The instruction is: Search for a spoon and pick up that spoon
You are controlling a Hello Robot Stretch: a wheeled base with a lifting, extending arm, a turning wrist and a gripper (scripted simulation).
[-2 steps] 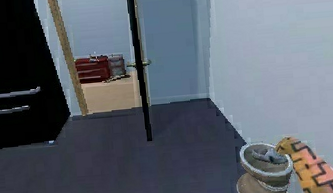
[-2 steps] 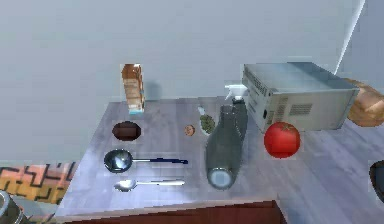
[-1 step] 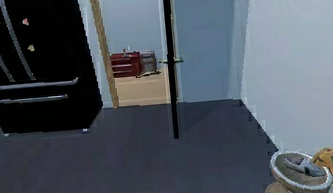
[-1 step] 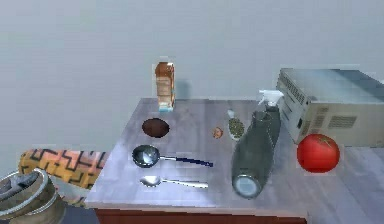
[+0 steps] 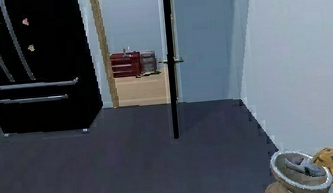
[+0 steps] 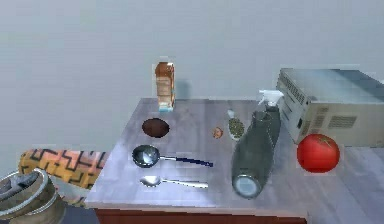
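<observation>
A pale grey counter stands against the wall in the arm side view. Close to its near edge lies a silver metal spoon, with its bowl toward the view's left and its handle running right. Just beyond the spoon and apart from it, a dark round ladle with a blue handle lies the same way. Farther back sits a dark brown potato, and behind that a brown-and-white carton stands near the wall.

Right of the spoon's handle is a dark grey spray bottle with a white trigger head. A round red fruit lies just beside it, in front of a boxy grey appliance.

Left of the counter I see an orange zigzag-patterned cloth and my own round metal claw.

How the claw stands I cannot tell.

Looking ahead, a tall black fridge stands at the left on the dark blue-grey floor. Beside it is a wood-framed doorway, with a dark door seen edge-on at its right. A low red cabinet shows beyond the doorway.
</observation>
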